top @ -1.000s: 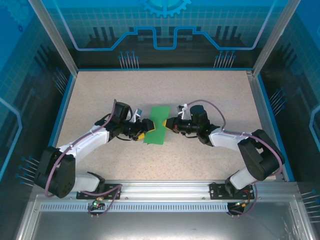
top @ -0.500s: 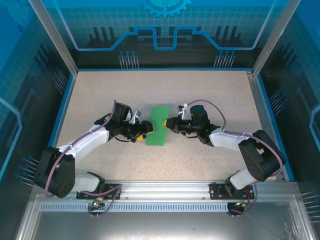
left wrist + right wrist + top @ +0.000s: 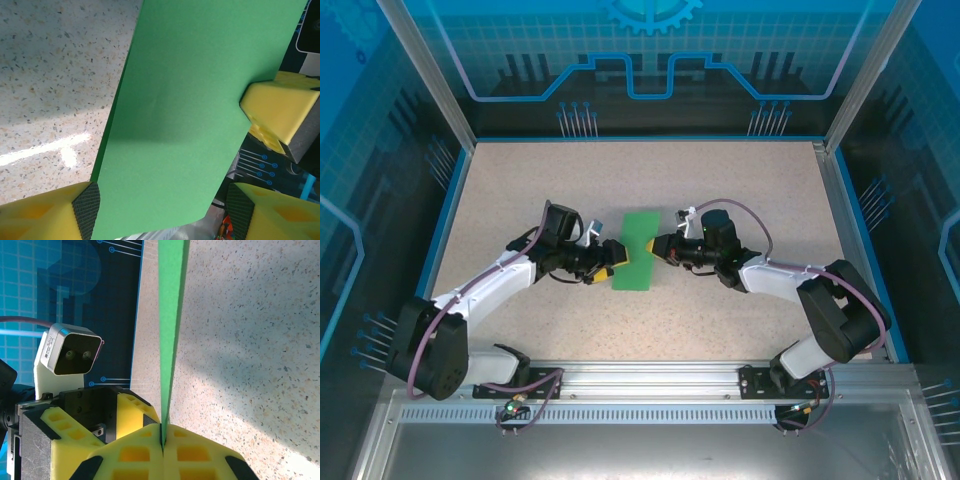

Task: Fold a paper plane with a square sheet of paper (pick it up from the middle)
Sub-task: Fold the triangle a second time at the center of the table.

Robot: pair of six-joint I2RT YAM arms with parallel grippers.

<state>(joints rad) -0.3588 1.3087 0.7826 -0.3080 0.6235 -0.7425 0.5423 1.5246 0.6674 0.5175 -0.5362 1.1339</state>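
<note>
Left gripper (image 3: 612, 263) slightly back, paper (image 3: 640, 238) between jaws

Premises: a robotics laboratory test cell, not a domestic or retail setting.

Grounds:
- A speckled worktop (image 3: 740, 310) is closed in on three sides by panels (image 3: 650, 60) printed with blue circuit-and-gear graphics. The panels are held in aluminium posts (image 3: 425, 70).
- A slotted metal rail (image 3: 650, 378) runs along the near edge. The left arm (image 3: 490, 285) and right arm (image 3: 775, 275) are mounted on it side by side, with cabling (image 3: 732, 203) looped along them.
- The left gripper (image 3: 612, 260) and right gripper (image 3: 650, 247) carry yellow moulded fingers.
- A small twin-lens camera module (image 3: 70, 356) is fitted at a wrist.
</note>
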